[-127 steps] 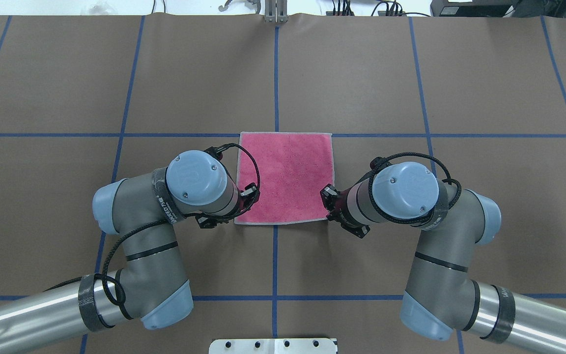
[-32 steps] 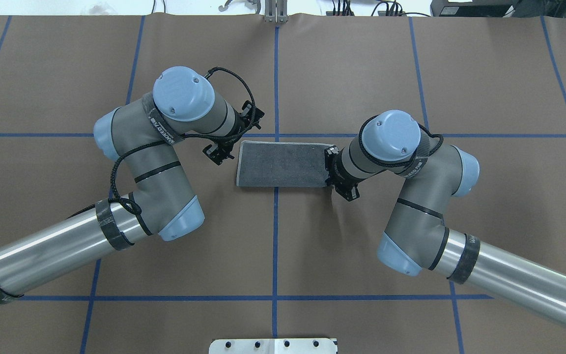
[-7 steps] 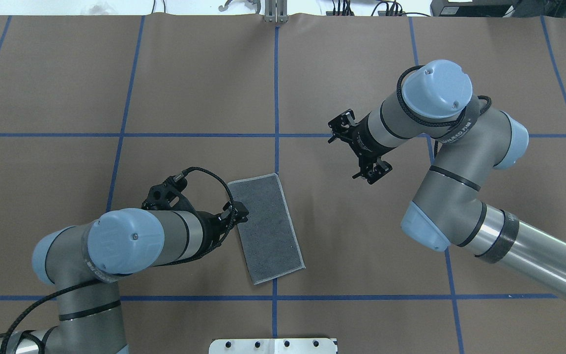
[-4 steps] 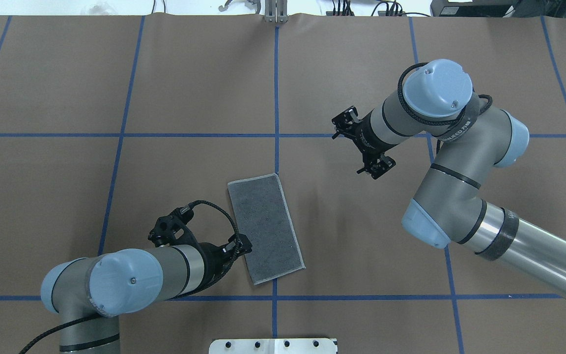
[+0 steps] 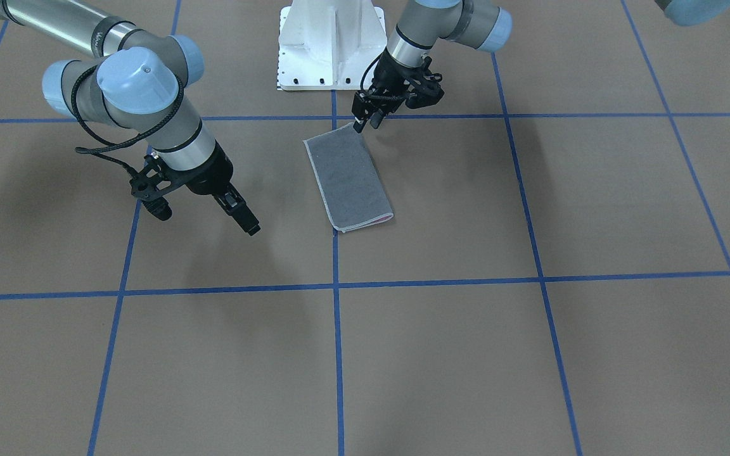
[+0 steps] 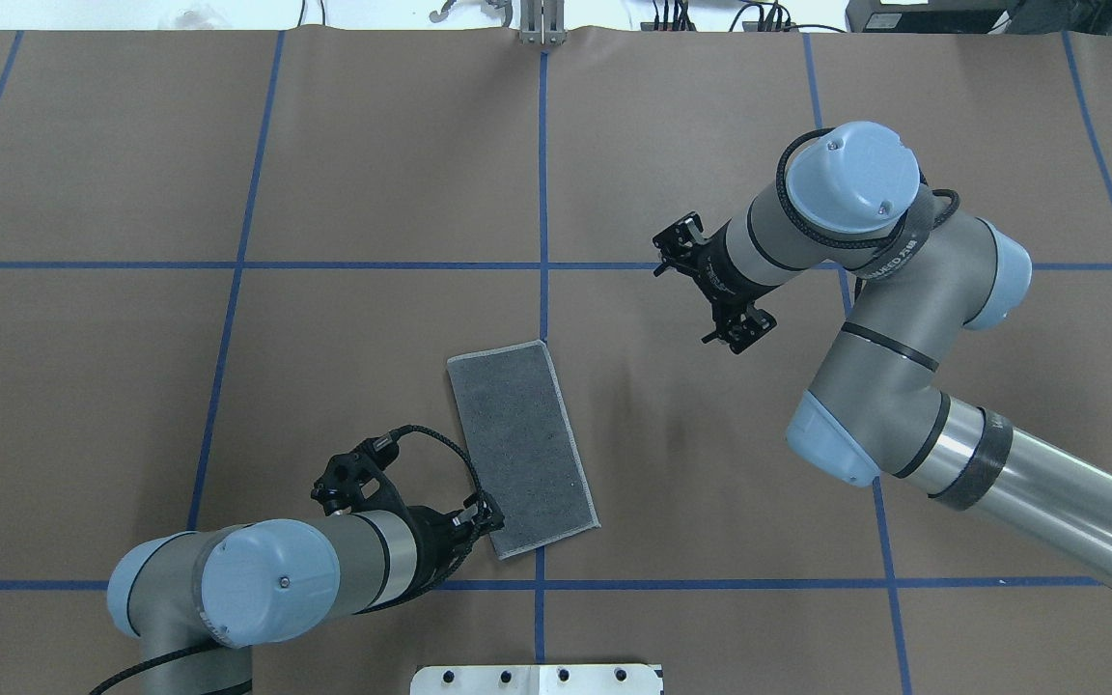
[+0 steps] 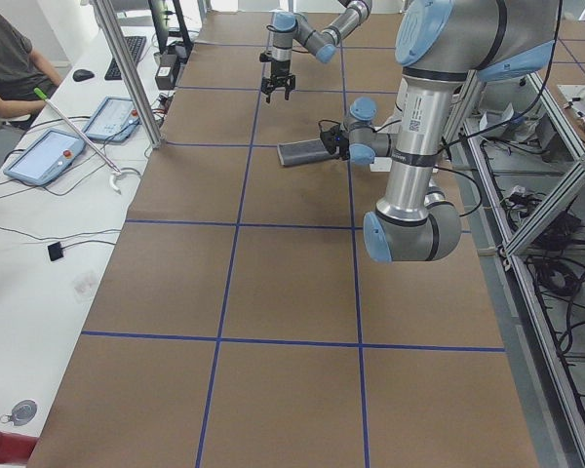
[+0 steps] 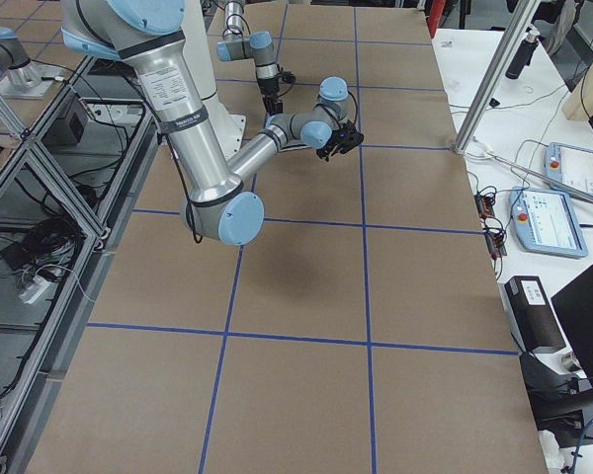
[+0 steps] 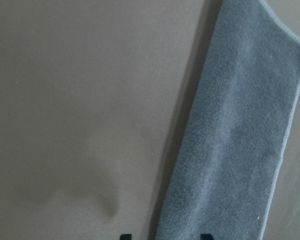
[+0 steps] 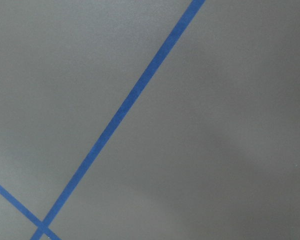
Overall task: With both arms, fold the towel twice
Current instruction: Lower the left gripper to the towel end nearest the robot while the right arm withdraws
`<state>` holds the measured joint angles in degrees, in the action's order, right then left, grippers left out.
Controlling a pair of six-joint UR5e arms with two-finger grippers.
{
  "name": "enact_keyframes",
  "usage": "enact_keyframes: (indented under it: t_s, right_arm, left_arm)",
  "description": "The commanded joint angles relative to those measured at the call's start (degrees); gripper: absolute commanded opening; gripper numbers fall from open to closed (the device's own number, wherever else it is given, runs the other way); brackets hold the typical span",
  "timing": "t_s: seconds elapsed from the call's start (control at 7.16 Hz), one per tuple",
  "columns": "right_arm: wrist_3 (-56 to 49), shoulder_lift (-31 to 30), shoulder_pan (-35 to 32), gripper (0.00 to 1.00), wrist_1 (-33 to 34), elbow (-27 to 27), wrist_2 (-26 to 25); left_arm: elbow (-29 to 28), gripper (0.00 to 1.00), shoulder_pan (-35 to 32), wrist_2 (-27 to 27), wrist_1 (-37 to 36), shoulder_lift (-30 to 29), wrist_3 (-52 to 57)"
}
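Note:
The towel (image 6: 522,449) lies flat on the brown table, folded into a narrow strip with its grey face up and a sliver of pink showing at its far end (image 5: 383,218). It is skewed to the tape lines. My left gripper (image 6: 486,516) is open and low at the strip's left long edge, by the corner nearest the robot (image 5: 362,123). In the left wrist view the towel (image 9: 240,125) fills the right side, and two fingertips (image 9: 205,236) stand apart astride its edge. My right gripper (image 5: 251,227) hangs open and empty above bare table, well right of the towel (image 6: 699,290).
Blue tape lines (image 6: 543,193) grid the table. The white bolted pedestal (image 5: 330,44) stands just behind the towel's near end. A person (image 7: 10,58) sits at a side bench with tablets, off the table's far edge.
The left gripper slid back toward the robot along the towel's left edge, from mid-edge to its near corner. The right arm rose and moved away from the towel. The towel went from a flat pink square to a folded grey strip in a new spot.

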<state>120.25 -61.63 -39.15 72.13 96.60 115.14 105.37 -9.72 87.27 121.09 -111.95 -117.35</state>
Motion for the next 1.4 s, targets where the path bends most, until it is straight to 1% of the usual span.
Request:
enact_keyframes:
  t_s: [0.0,0.28,0.42,1.26]
  right_arm:
    - [0.1,-0.1,0.0,1.0,0.0,-0.1,0.2]
    - [0.1,-0.2,0.0,1.0,0.0,-0.1,0.2]
    - [0.0,-0.2,0.0,1.0,0.0,-0.1,0.2]
    - [-0.1,-0.2,0.0,1.0,0.1,-0.4,0.1]
  left_arm:
    - [-1.3,0.53,0.3,0.0,0.0,-1.8,-0.5]
    - [-2.4,0.52,0.7,0.0,0.0,-2.2,-0.6]
    - [-2.4,0.5,0.7,0.0,0.0,-2.6,-0.6]
    - [-2.6,0.46,0.7,0.1,0.0,-2.1,-0.7]
